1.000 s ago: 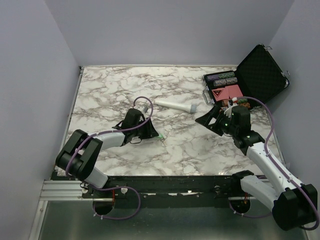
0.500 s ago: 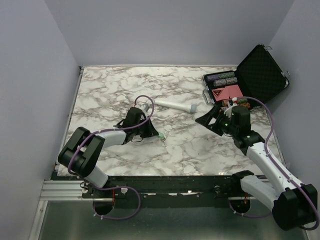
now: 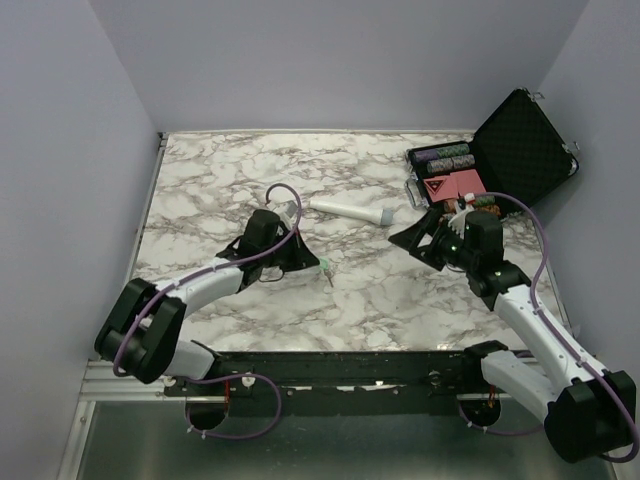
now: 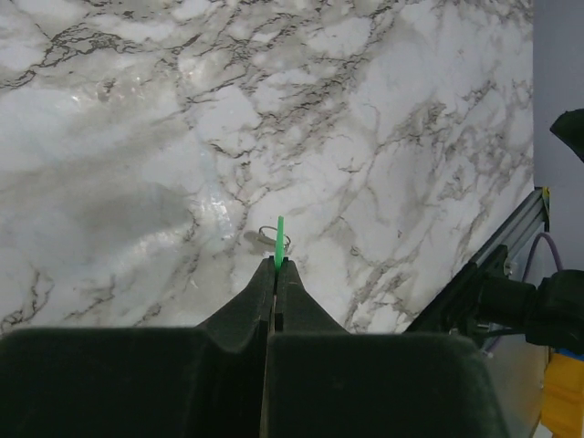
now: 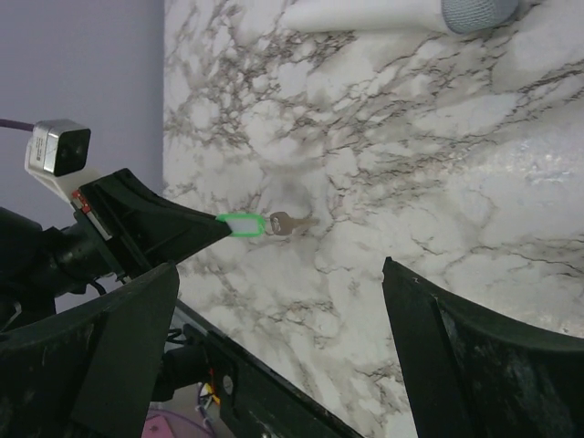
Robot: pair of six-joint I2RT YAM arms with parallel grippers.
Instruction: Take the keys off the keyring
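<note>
Two robot arms reach over a marble table [image 3: 200, 180]. One white microphone [image 3: 350, 211] lies on it, and every place here is told from that microphone.

The left gripper [image 3: 318, 265] is near the microphone, on the side closer to the arm bases and a bit to the left. Its two fingers are pressed together and pinch the keyring [image 4: 278, 239], a little bright green tag. The tag sticks out past the fingertips and looks very thin in the left wrist view.

One small grey key [image 5: 285, 221] hangs from the far end of the green tag. I cannot tell whether the key touches the marble or hangs just over it. A soft shadow lies beside it.

The right gripper [image 3: 405, 237] is close to the microphone's grey head, on the near side and a bit to the right. Its fingers are spread wide apart and hold nothing. In the right wrist view, the green tag and the key show between the two spread fingers, well apart from both.

Farther right of the microphone, a black case [image 3: 520, 140] stands open with rows of chips [image 3: 445, 156] inside.
</note>
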